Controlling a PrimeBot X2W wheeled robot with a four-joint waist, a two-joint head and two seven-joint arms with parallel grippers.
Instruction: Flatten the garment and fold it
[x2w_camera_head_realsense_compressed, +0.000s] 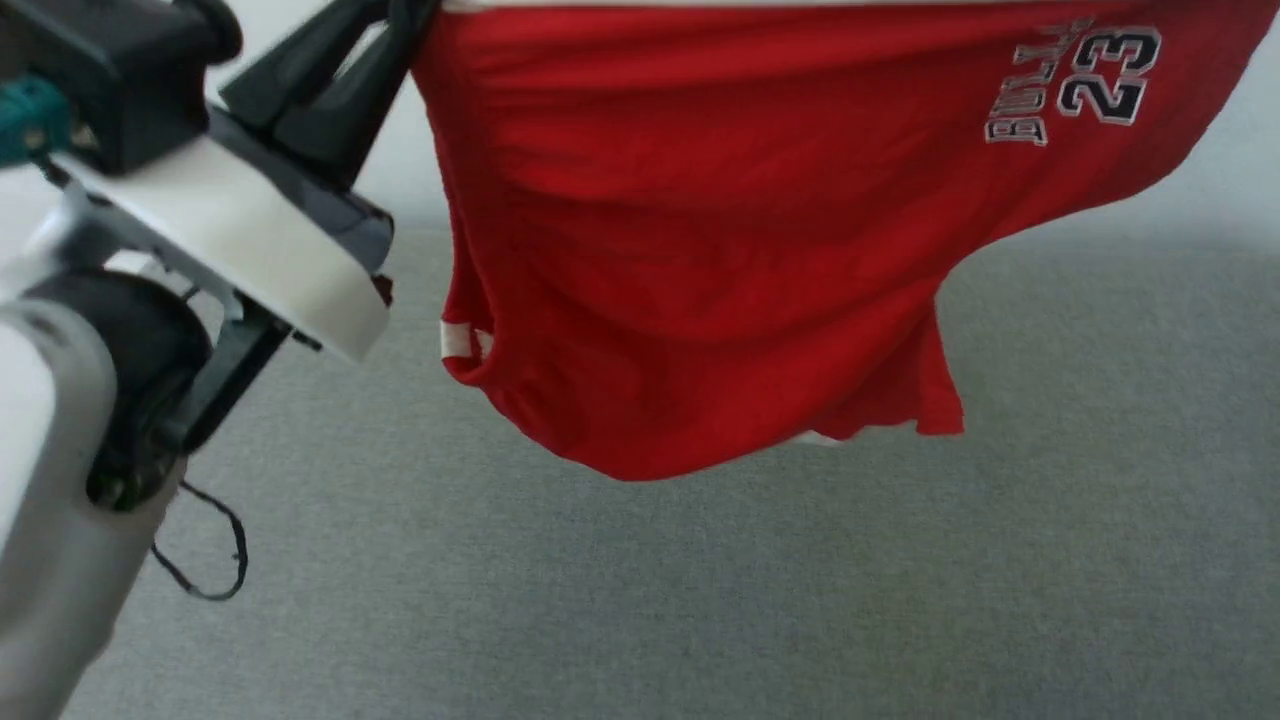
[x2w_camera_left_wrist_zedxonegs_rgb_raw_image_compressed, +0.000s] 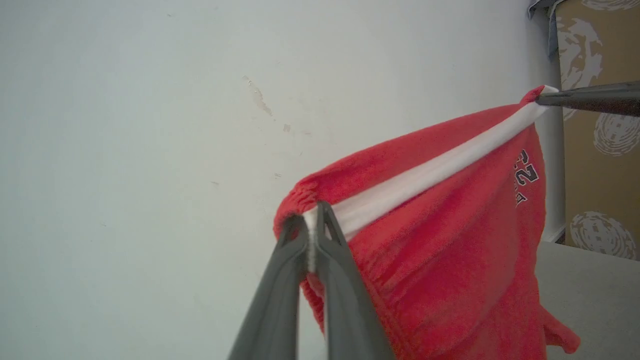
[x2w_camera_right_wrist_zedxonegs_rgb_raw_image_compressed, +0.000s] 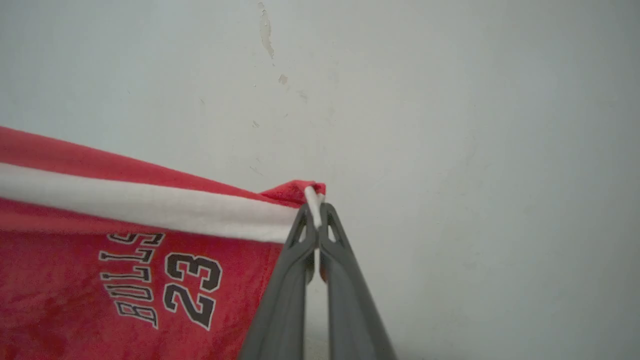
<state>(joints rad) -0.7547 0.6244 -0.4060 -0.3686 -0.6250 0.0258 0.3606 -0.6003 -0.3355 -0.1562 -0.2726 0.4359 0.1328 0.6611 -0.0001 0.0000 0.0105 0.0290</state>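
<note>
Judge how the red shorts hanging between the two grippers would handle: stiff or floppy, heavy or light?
Probably floppy: the red shorts sag and drape in folds below the pinched white stripe. Likely light: the left gripper and right gripper hold them up by fingertip pinches alone. They may bunch when lowered onto the grey surface.

red garment (x2w_camera_head_realsense_compressed: 700, 250) with white stripe, grey table top

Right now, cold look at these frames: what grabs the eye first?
The bright red shorts, hanging stretched in the air above the grey surface. The left gripper and right gripper each pinch an end of their white stripe, with the "23" print near the right gripper's end.
</note>
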